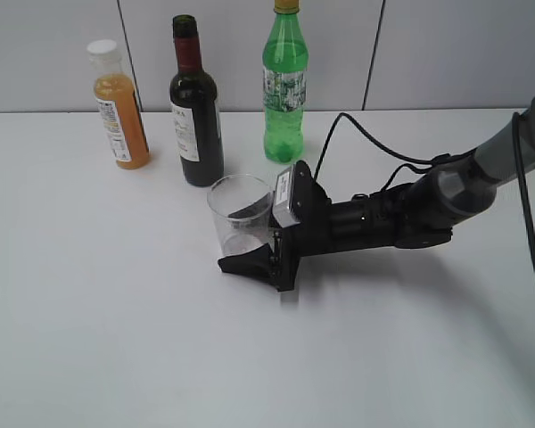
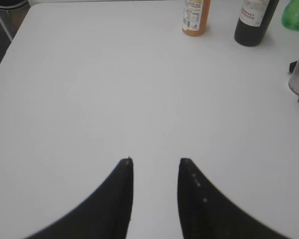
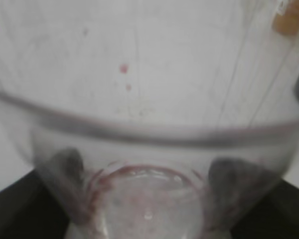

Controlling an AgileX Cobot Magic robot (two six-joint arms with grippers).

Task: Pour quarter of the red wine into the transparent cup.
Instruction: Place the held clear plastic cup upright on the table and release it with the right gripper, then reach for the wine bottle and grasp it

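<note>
Your right gripper [image 1: 250, 241] has its black fingers open around the small clear plastic cup [image 1: 241, 214], mid-bench, likely to steady it for pouring. The cup stands upright between the fingers, pink residue at its base. The dark wine bottle [image 1: 194, 116] waits just behind, toward the far edge. Your left gripper [image 2: 155, 164] hovers narrowly parted, empty.

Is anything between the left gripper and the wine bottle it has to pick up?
Nothing visible. Bare table lies between the open left gripper and the wine bottle; the orange juice bottle stands left of it.
</note>
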